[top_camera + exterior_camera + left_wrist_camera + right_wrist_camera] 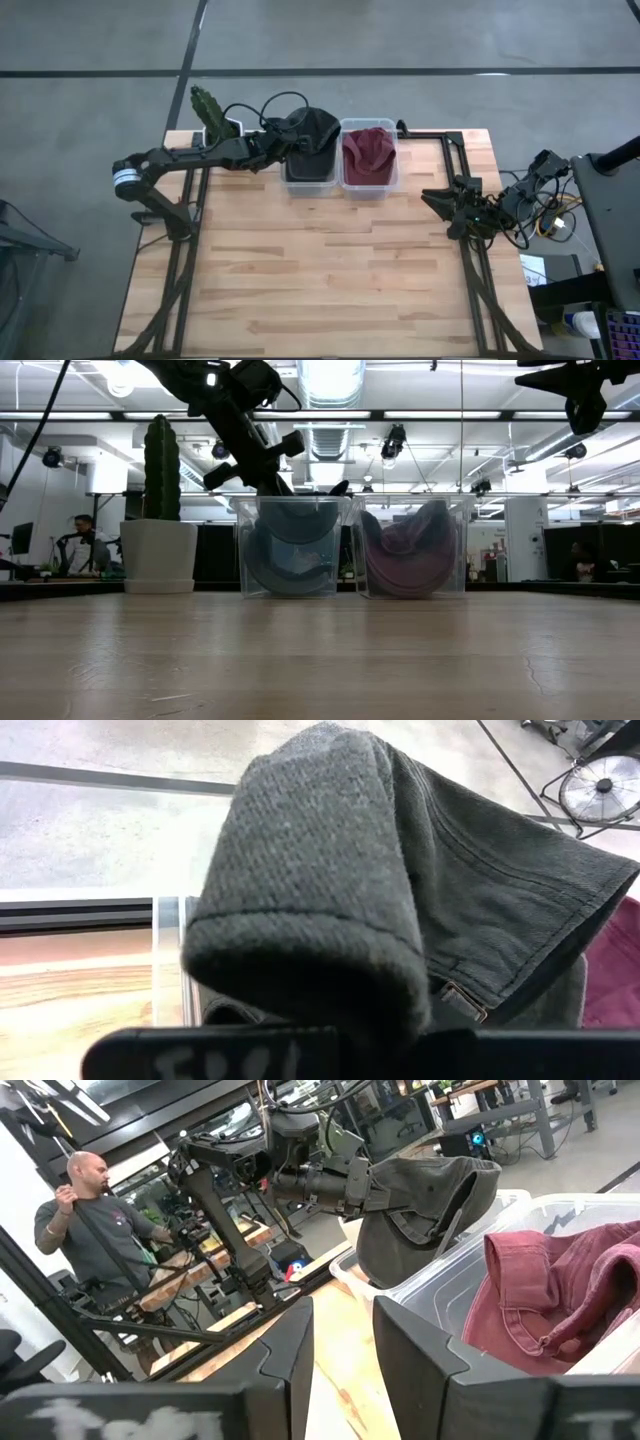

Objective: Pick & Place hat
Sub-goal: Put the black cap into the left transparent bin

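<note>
A dark grey hat is held over the left clear bin at the table's far edge. In the low view its dark lower part shows inside that bin. My left gripper reaches in from the table's left and is shut on the hat. The grey cloth fills the left wrist view. A maroon hat lies in the right bin. My right gripper waits open at the table's right edge, touching nothing. My left gripper holds the grey hat by its upper side, slanting down from the table's left. The cloth folds over the fingers and hides the place of contact; a small strap buckle sits close by. The hat hangs below the fingers, its lower part inside the bin.
A cactus in a white pot stands at the far left corner, beside the left arm. The two bins stand side by side. Bare wooden tabletop spreads toward the near edge. People show in the room behind.
</note>
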`<state>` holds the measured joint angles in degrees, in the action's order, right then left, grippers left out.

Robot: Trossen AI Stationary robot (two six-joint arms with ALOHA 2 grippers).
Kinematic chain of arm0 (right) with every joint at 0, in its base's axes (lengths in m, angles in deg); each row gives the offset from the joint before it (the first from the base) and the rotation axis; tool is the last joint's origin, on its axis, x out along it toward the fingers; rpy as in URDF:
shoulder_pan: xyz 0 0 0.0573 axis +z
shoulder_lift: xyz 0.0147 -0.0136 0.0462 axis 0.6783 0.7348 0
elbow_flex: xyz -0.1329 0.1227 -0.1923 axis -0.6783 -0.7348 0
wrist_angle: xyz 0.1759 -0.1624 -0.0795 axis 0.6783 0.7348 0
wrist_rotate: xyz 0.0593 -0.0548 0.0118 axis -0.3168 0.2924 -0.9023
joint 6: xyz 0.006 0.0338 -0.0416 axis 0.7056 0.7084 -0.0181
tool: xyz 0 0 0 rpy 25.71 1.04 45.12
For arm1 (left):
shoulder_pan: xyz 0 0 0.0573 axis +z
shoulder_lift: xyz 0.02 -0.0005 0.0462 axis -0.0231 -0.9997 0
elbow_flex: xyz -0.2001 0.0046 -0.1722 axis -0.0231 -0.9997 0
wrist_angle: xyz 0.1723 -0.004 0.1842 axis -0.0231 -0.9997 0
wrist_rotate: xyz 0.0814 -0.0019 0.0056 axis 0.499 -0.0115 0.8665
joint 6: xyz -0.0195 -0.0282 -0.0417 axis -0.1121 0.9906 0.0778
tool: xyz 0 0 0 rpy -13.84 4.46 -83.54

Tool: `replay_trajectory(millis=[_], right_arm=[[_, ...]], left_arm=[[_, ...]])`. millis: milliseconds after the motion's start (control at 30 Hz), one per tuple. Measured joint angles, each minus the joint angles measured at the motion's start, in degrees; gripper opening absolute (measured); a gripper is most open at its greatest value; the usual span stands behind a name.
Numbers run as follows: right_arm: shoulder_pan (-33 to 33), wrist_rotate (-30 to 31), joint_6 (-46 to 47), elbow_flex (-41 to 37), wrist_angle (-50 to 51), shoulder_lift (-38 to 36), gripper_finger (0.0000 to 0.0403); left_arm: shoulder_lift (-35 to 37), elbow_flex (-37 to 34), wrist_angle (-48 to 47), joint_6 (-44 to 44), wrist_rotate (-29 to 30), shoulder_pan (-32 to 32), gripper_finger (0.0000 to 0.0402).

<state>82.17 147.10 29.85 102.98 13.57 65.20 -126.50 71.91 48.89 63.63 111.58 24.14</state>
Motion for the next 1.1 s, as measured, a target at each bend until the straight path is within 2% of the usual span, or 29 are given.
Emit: replay_trajectory(millis=[633,733,967,1100], right_arm=[[0.0,0.0,1.5,0.0,0.0,0.0,0.0087],[0.0,0.0,1.5,0.0,0.0,0.0,0.0091],[0.0,0.0,1.5,0.0,0.0,0.0,0.009],[0.0,0.0,1.6,0.0,0.0,0.0,0.0084]], left_arm=[[0.1,0.0,-0.2,0.5,0.0,0.0,0.0017],[0.1,0.0,-0.2,0.2,0.0,0.0,0.0039],[0.1,0.0,-0.9,-0.3,0.0,0.0,0.0127],[0.5,0.0,-1.5,-2.0,0.0,0.0,0.0155]])
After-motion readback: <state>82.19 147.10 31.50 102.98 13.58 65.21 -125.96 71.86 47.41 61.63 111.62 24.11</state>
